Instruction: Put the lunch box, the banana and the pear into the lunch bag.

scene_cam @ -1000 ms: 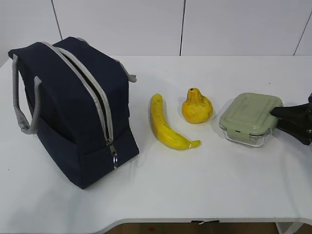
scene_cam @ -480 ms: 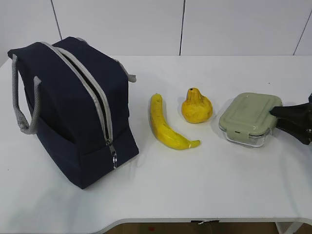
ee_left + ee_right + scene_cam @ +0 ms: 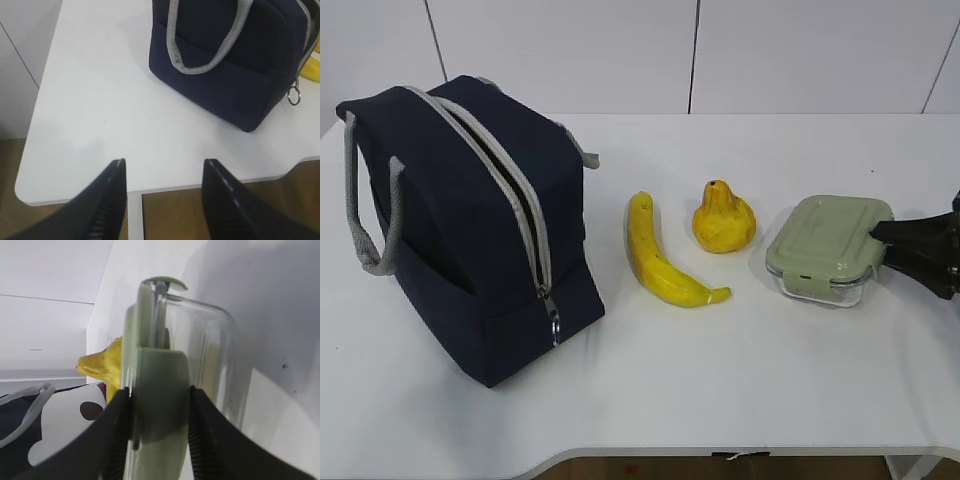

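The lunch box [image 3: 825, 245], clear glass with a sage-green lid, sits at the table's right. My right gripper [image 3: 877, 243] is shut on its right edge; in the right wrist view [image 3: 160, 395] the fingers clamp the lid clip and rim of the lunch box [image 3: 160, 340]. The pear [image 3: 723, 220] and the banana [image 3: 660, 255] lie left of it. The navy lunch bag [image 3: 470, 230] stands at the left with its zipper open and ring pull [image 3: 556, 327] hanging at the front. My left gripper [image 3: 165, 162] is open and empty above the table's front-left edge, short of the lunch bag [image 3: 235, 65].
The white table [image 3: 740, 380] has bare surface in front of the fruit and between bag and banana. Its front edge [image 3: 150, 192] lies under my left gripper. The bag's navy side [image 3: 60, 425] and the pear [image 3: 102, 365] show behind the box.
The lunch box has shifted slightly left and down in the view, held by my right gripper. The bag, banana and pear have not moved.
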